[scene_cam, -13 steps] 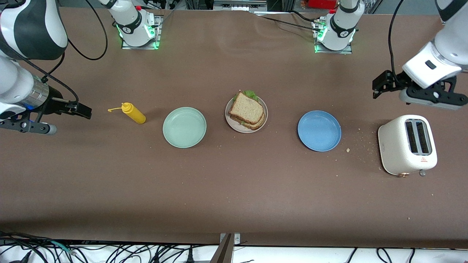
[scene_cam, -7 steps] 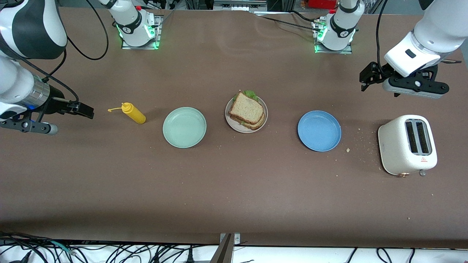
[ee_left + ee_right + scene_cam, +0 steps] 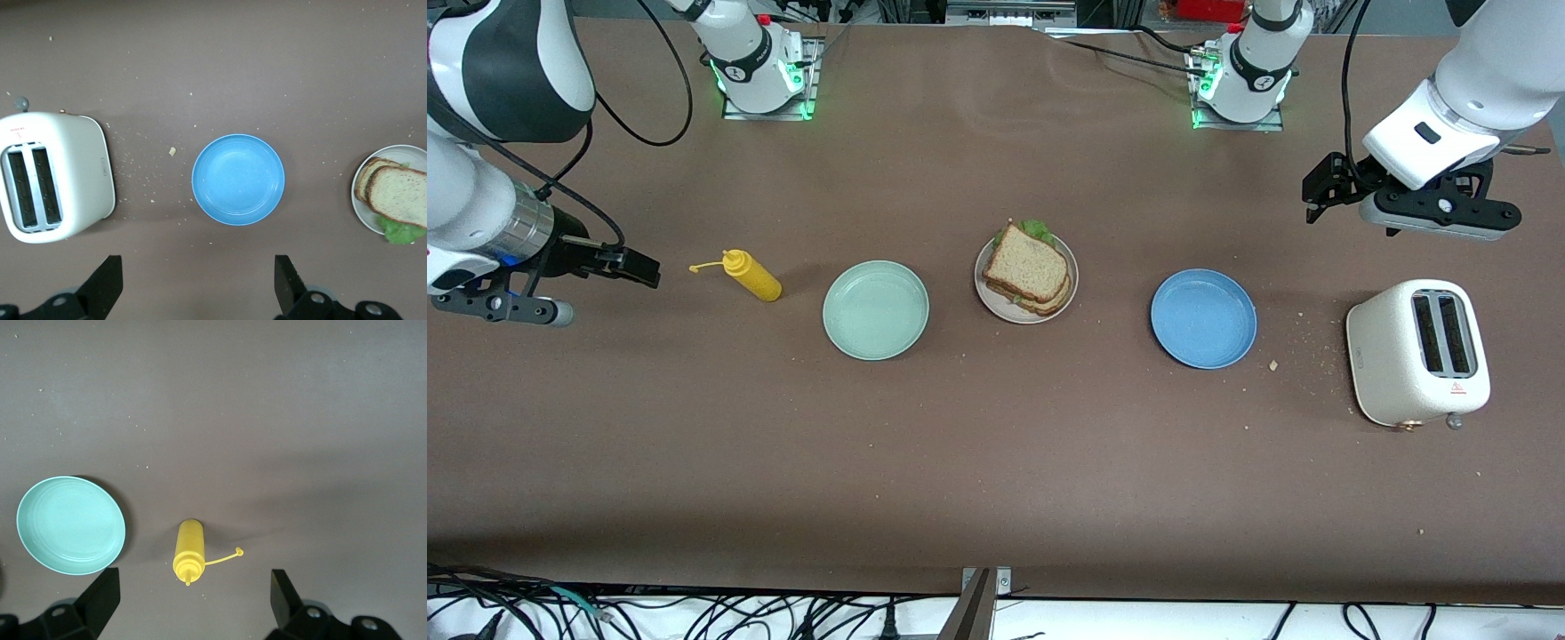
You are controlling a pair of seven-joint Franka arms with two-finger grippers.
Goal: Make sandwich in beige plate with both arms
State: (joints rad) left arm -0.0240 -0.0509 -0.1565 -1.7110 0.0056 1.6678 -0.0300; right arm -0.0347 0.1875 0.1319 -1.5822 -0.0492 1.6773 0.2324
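While the sandwich [image 3: 1027,268] rests assembled on the beige plate [image 3: 989,300] at mid-tabletop, both arms hang clear. The left tool [image 3: 1319,191] is released over bare tabletop near the toaster [image 3: 1416,352]. The right tool [image 3: 640,267], also released, hovers beside the mustard bottle [image 3: 752,276].

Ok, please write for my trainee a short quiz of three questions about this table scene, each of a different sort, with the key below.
1. True or false: the sandwich lies on the beige plate.
2. Which thing lies nearest the right gripper? A) toaster B) yellow bottle C) blue plate
3. Fill in: the beige plate sits between the mint-green plate and the ____ plate.

Key
1. True; lettuce shows under the top slice.
2. B, the yellow bottle. The toaster stands at the left arm's end, below the left gripper. Both grippers are open and empty.
3. Blue: the blue plate.
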